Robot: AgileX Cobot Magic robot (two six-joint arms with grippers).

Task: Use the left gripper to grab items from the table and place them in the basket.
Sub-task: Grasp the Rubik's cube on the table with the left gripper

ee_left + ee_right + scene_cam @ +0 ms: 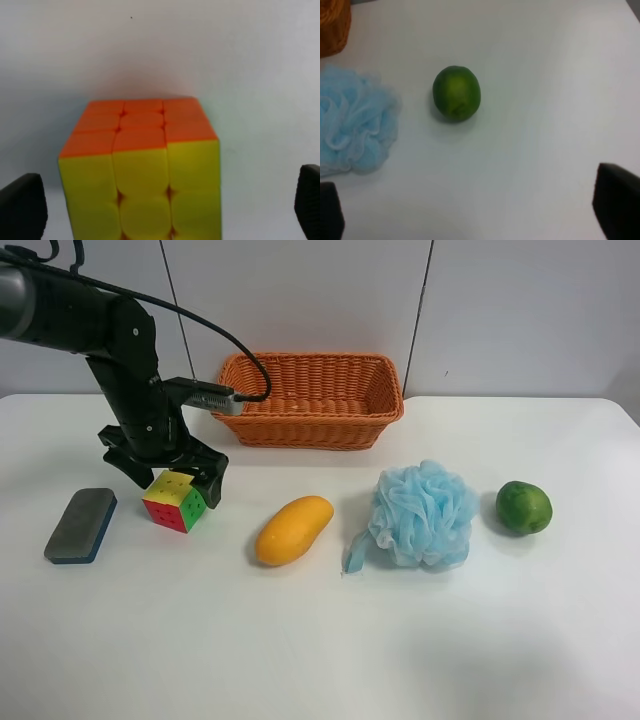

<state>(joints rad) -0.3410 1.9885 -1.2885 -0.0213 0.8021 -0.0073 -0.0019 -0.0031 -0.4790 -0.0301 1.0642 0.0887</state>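
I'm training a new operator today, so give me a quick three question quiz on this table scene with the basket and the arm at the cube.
1. True or false: the basket holds an item.
2. What does the open left gripper straddle? A) mango B) puzzle cube C) eraser
3. Which item lies nearest the green fruit?
Key: 1 false; 2 B; 3 the blue pouf.

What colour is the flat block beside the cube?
Grey on top with a blue base; the eraser block shows only in the exterior high view.
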